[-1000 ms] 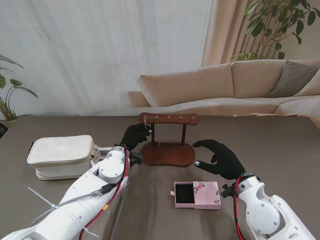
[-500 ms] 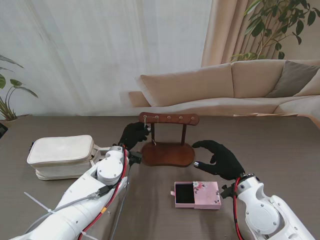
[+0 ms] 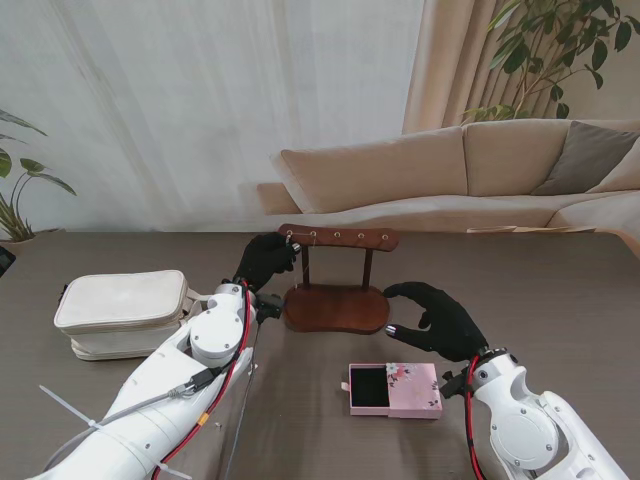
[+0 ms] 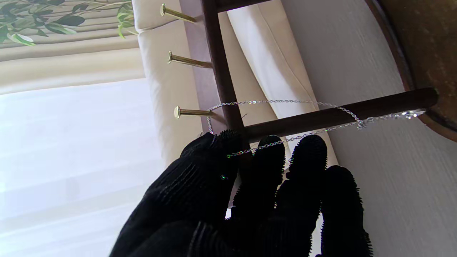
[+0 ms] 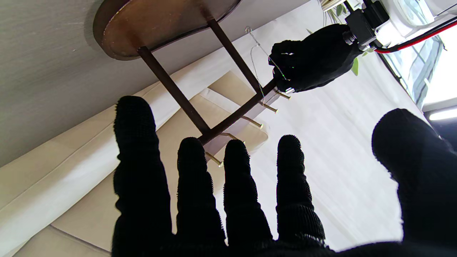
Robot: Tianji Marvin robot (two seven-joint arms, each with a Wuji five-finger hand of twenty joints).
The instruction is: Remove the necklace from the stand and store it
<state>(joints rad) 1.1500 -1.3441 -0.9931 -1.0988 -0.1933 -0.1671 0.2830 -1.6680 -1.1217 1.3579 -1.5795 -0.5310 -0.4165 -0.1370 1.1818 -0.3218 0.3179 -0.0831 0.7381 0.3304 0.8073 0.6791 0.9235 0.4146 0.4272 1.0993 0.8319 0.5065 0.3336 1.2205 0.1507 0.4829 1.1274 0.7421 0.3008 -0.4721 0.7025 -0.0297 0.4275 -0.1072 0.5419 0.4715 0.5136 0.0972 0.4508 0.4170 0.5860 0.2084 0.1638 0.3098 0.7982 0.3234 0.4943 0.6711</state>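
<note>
The necklace [image 4: 282,102] hangs over a brass peg [image 4: 192,112] of the wooden stand [image 3: 336,306], its chain draped along a post. The left hand [image 3: 266,262] touches the chain at the stand's left end, fingers [image 4: 266,160] part open. The right hand [image 3: 440,318] hovers spread beside the base, holding nothing. Nearer to me lies the pink box [image 3: 395,389], drawer open. A white pouch [image 3: 122,312] sits left. No readable writing shows.

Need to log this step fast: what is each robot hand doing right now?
Left robot hand: part open, touching the necklace chain, still looped over the stand's peg.
Right robot hand: open, holding nothing, beside the stand.
</note>
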